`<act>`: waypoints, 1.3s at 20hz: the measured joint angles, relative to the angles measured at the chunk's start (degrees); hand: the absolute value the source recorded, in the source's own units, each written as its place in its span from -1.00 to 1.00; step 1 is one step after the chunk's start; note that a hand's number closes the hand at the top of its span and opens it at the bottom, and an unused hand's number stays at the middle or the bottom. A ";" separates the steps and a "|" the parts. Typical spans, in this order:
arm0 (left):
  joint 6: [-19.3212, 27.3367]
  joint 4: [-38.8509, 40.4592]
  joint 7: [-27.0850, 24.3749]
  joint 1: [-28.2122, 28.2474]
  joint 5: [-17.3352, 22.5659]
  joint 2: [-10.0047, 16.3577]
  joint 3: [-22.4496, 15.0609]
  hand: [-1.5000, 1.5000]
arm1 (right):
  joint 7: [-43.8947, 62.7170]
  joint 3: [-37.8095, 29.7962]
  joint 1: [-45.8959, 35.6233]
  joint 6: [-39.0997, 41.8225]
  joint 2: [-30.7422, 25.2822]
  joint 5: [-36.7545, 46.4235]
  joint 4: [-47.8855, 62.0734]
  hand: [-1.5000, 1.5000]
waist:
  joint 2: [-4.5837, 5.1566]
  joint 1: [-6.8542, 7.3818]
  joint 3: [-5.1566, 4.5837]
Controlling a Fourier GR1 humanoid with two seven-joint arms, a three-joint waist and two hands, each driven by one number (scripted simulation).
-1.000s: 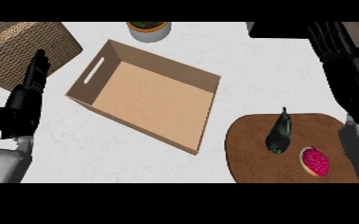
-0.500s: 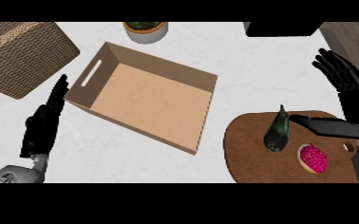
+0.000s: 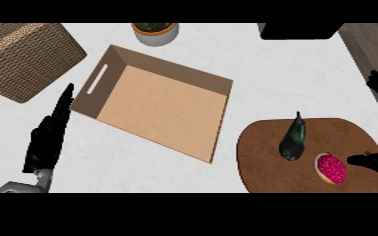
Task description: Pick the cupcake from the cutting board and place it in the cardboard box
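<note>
Right robot hand peeks in at the edge, its grip impossible to tell; the pink cupcake sits just left of it on the cutting board. Left robot hand stands flat and straight-fingered, the cardboard box to its right.

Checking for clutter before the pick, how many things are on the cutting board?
2: a dark eggplant mid-board and the pink-topped cupcake to its lower right. The cutting board runs off-frame, so more may hide.
</note>
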 measured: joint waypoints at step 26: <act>-3.01 -1.67 0.43 2.33 -4.59 -4.06 2.96 0.00 | 20.09 12.02 9.03 13.91 -10.58 29.66 -16.43 -1.00 | -0.12 0.03 0.01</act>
